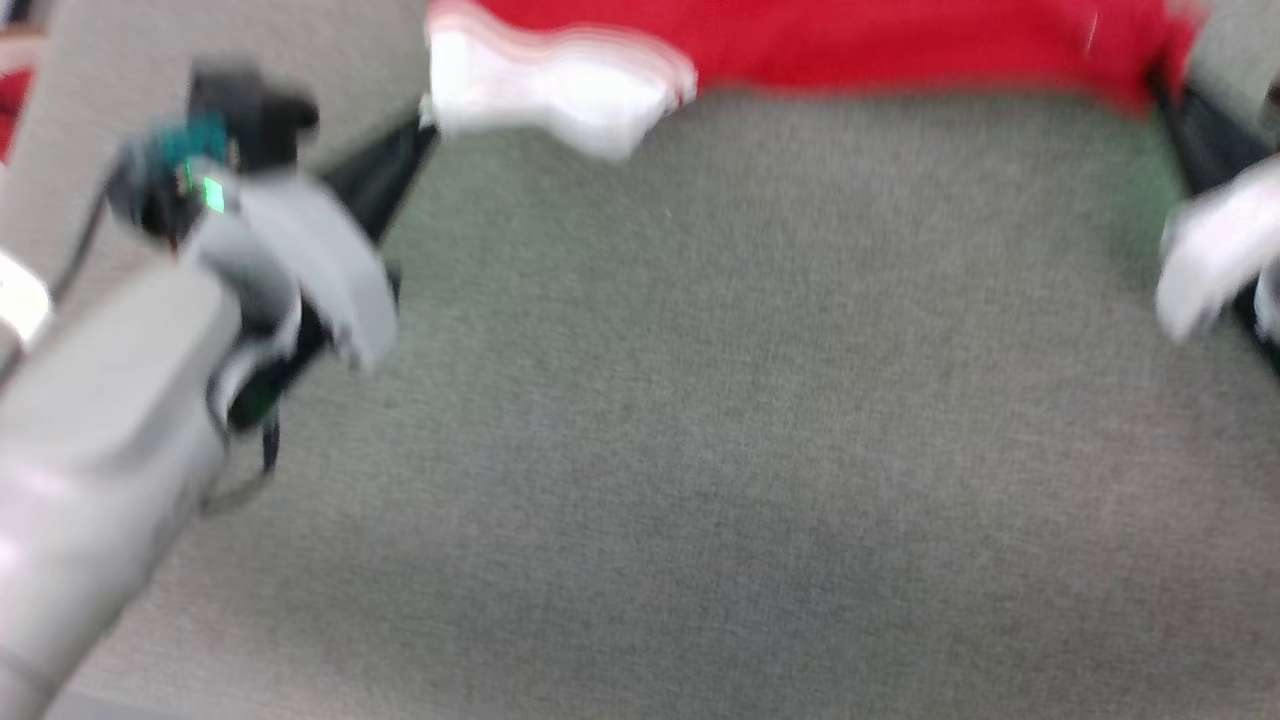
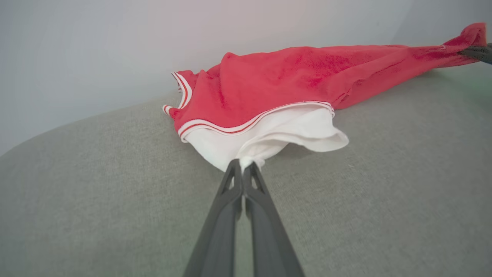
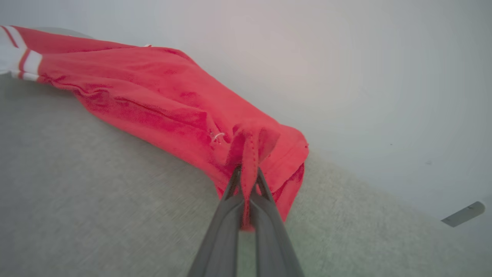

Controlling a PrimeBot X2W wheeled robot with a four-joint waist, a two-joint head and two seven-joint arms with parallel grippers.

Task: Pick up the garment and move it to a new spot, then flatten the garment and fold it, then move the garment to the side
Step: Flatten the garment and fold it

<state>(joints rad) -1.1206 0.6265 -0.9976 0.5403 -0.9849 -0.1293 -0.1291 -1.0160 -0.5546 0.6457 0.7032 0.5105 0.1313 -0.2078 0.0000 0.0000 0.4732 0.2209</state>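
Note:
The garment [image 1: 900,45], a red shirt with white sleeves and striped trim, is stretched between my two grippers along the top of the blurred head view. My left gripper [image 2: 243,166] is shut on the edge of a white sleeve [image 2: 269,134]; in the head view its dark fingers meet that sleeve [image 1: 550,90] at the upper left. My right gripper [image 3: 248,171] is shut on a bunched red corner of the garment [image 3: 173,104]. That corner sits at the far right of the head view beside the right gripper's dark fingers [image 1: 1200,130].
A grey cloth-covered table [image 1: 700,450] spreads below the garment. A pale wall rises behind it in both wrist views. A small grey bar [image 3: 463,214] shows at the lower right of the right wrist view.

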